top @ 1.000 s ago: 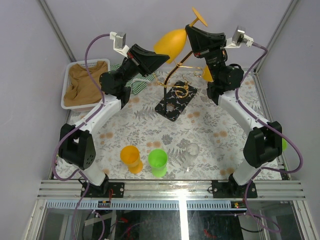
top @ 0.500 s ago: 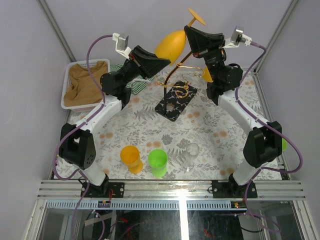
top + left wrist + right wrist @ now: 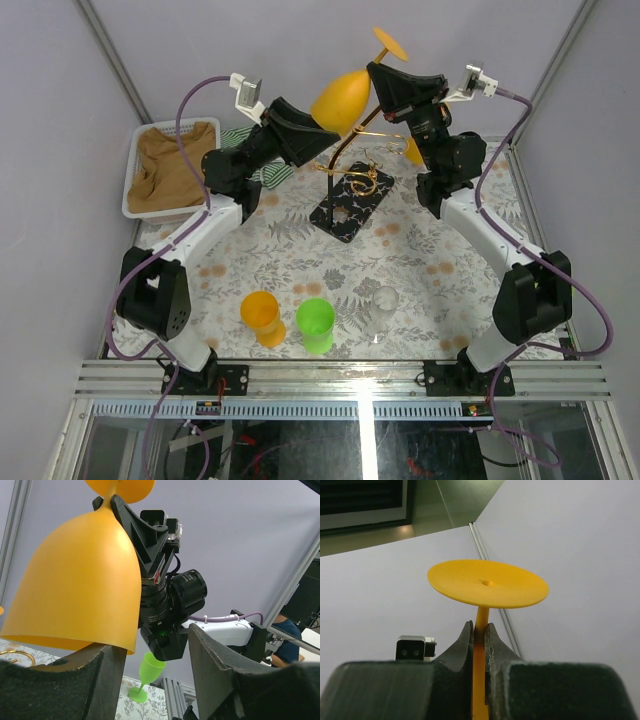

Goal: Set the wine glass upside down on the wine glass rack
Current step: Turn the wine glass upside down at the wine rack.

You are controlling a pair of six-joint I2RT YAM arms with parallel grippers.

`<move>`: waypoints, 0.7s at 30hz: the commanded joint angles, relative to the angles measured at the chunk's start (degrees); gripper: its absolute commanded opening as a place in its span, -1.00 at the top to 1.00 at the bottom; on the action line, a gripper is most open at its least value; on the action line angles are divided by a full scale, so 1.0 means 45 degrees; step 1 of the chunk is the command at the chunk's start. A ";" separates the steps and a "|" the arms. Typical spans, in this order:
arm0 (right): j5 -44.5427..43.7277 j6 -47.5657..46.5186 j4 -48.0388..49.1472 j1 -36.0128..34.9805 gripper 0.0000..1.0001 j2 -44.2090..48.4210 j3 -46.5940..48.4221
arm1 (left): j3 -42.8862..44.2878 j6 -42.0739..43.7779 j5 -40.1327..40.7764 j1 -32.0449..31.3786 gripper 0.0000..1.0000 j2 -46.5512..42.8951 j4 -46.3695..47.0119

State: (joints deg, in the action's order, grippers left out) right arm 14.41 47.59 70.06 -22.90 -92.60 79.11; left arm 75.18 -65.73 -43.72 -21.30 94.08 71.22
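Orange wine glass [image 3: 340, 95], perhaps plastic, inverted, stem in right claw [image 3: 479, 632]

The floral-patterned table [image 3: 440, 240] carries the wine glass rack [image 3: 350, 205] on its black base, below and between the left gripper [image 3: 330, 136] and the right gripper [image 3: 374, 75]. To the left of the left gripper sits a white basket [image 3: 135, 175], with a striped cloth [image 3: 270, 172] under that arm's wrist. Well apart from both grippers, toward the arm bases, stand an orange cup [image 3: 262, 318], a green cup [image 3: 317, 324] and a clear glass [image 3: 385, 305] in a row, and a green wine glass [image 3: 147, 675] stands below the right gripper in the left wrist view.
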 commanded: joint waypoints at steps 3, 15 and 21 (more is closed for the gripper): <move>-0.0252 -0.1205 -0.0556 0.0138 1.00 0.0766 -0.0581 | -0.0242 -0.0031 -0.0531 0.0258 0.02 -0.0559 0.1004; -0.0341 -0.1024 -0.0608 0.0827 1.00 0.1158 -0.1069 | -0.1200 0.0176 -0.0812 0.0640 0.06 -0.0761 0.0619; -0.0186 -0.1605 -0.1335 0.1166 1.00 0.1763 -0.1550 | -0.1389 0.0935 -0.1392 0.1023 0.10 -0.1126 -0.0559</move>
State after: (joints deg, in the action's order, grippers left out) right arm 14.24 44.75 64.75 -19.51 -88.75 73.21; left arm 69.41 -65.04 -47.11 -18.31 92.73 70.02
